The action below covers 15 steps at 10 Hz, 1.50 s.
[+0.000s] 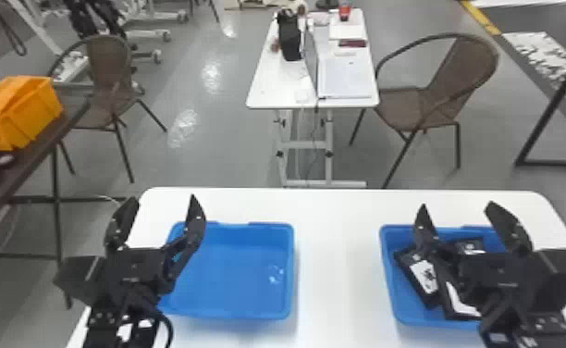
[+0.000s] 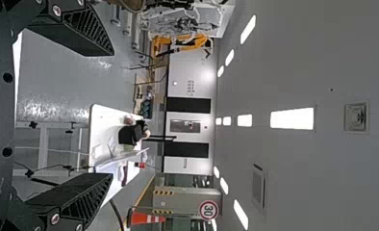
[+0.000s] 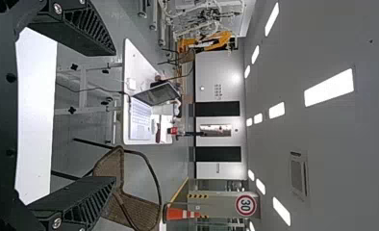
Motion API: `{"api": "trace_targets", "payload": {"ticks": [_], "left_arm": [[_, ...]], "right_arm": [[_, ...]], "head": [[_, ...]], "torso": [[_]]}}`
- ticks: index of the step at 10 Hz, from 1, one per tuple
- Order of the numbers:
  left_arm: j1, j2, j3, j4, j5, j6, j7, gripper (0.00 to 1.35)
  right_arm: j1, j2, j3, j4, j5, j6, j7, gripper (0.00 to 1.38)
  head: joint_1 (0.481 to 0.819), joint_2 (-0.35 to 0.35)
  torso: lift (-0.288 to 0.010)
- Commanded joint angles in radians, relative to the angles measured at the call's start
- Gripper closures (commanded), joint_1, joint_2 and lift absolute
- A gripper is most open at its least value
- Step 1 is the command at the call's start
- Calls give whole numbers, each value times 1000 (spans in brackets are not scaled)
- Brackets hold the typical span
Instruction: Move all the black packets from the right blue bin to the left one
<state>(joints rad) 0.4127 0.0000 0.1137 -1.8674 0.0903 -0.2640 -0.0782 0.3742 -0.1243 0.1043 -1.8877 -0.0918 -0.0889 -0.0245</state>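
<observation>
Wide tabletop between bin rims

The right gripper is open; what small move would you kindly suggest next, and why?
I would probably tip the right gripper down toward the packets: it is open, empty and aimed ahead, while they lie in the right bin and the left bin holds none.

Left bin and right bin flank open room.
</observation>
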Motion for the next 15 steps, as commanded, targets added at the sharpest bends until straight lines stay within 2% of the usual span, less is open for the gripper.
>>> {"api": "trace_targets", "payload": {"ticks": [1,8,9,11,13,15], "left_arm": [[0,-3,0,1,0,-1,0,133],[-2,-3,0,5,6,-8,-3,133],[-2,-3,0,7,8,-6,-6,133],[-8,-3,3,5,6,5,-28,133],[-9,-3,3,7,12,14,-34,133],[-9,-3,3,5,17,22,-41,133]], "right_arm": [[0,0,0,1,0,-3,0,99],[-4,0,-9,19,-5,-11,0,99],[-12,0,-25,44,-37,-11,0,99],[-37,8,-78,118,-62,-14,-2,99],[-77,37,-153,243,-55,-28,-2,99],[-115,35,-212,361,-52,35,1,99]], "head": [[695,103],[695,103],[695,101],[695,74],[695,35],[695,-20]], "torso": [[0],[0],[0],[0],[0],[0]]}}
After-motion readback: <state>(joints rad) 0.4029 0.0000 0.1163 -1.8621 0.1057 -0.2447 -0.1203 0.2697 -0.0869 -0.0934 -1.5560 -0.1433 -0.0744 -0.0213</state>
